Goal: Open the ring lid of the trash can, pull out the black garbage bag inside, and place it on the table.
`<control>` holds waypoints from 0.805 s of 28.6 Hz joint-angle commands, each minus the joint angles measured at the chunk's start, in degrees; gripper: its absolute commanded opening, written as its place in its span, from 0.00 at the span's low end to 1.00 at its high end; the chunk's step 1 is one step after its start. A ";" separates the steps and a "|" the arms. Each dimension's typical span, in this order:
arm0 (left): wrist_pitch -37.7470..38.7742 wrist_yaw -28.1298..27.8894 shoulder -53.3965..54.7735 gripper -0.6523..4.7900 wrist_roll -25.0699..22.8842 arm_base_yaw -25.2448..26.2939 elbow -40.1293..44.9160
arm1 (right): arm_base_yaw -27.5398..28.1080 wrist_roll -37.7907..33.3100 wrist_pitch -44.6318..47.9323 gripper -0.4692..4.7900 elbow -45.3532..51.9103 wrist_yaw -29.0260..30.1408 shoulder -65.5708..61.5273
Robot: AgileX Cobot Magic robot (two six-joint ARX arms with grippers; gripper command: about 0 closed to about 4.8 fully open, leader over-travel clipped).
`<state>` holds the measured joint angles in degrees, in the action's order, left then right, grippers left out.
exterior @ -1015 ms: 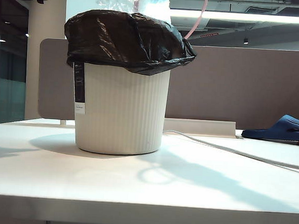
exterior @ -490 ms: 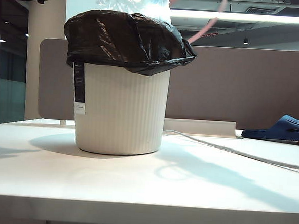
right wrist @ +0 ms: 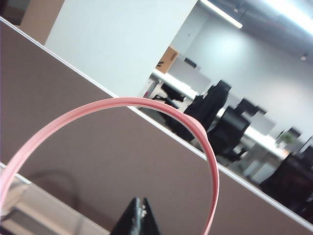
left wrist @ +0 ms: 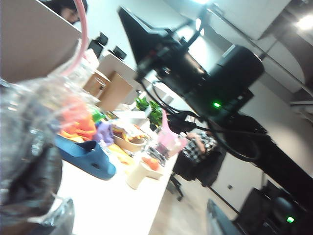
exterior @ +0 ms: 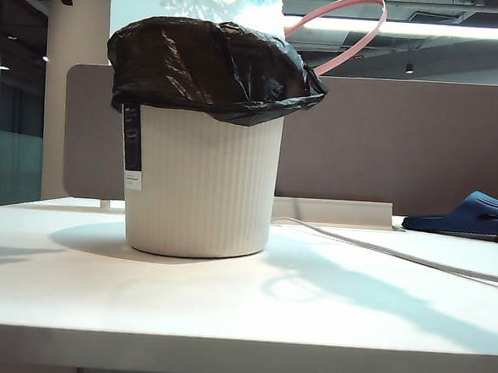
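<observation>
Thin pink ring lid [exterior: 352,28] tilts above ribbed cream trash can [exterior: 203,184]; right gripper [right wrist: 137,220] pressed together beside it, left gripper unseen, spread.

You had bright overhead office light. The ceiling strip light [exterior: 402,28] glared behind the trash can [exterior: 203,184], which threw a soft shadow toward the surface's [exterior: 241,313] left edge. Your left wrist view was smeared and unfocused up close; the right wrist view was sharper.

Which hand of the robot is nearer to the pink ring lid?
Right. The right hand, shut, sits just beside the raised ring lid, which fills its camera. The left hand is out of view; its camera shows just a strip of the lid, beside the bag and the desk.
</observation>
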<state>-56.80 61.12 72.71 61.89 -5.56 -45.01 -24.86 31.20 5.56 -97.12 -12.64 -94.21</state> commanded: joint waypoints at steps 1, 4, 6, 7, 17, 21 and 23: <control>-1.18 0.22 -0.42 0.75 -0.37 2.64 -0.33 | -0.02 -6.16 -2.38 0.09 -0.39 -0.28 2.51; -1.16 0.26 -1.09 0.75 -0.35 5.46 -0.33 | -0.02 -6.80 -4.61 0.09 -0.39 0.09 4.48; -1.18 0.48 -2.14 0.75 -0.37 7.93 -0.33 | -0.02 -6.78 -7.21 0.09 -0.42 1.88 6.47; -1.18 0.74 -2.86 0.75 -0.39 9.18 -0.33 | -0.02 -6.84 -8.48 0.09 -0.42 2.80 7.32; 0.50 4.07 -10.73 0.75 3.43 16.11 -0.31 | -0.02 -15.10 -25.14 0.09 -0.39 3.80 18.53; 4.13 6.54 -14.62 0.75 3.67 16.09 -0.31 | 0.00 -19.58 -31.76 0.09 -0.35 7.08 21.49; 5.88 6.69 -17.22 0.75 3.69 16.09 -0.31 | 0.46 -22.71 -34.07 0.09 -0.26 11.23 22.58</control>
<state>-52.12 67.22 57.17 65.47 10.55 -45.04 -24.77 12.25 -26.57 -97.10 -5.61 -72.44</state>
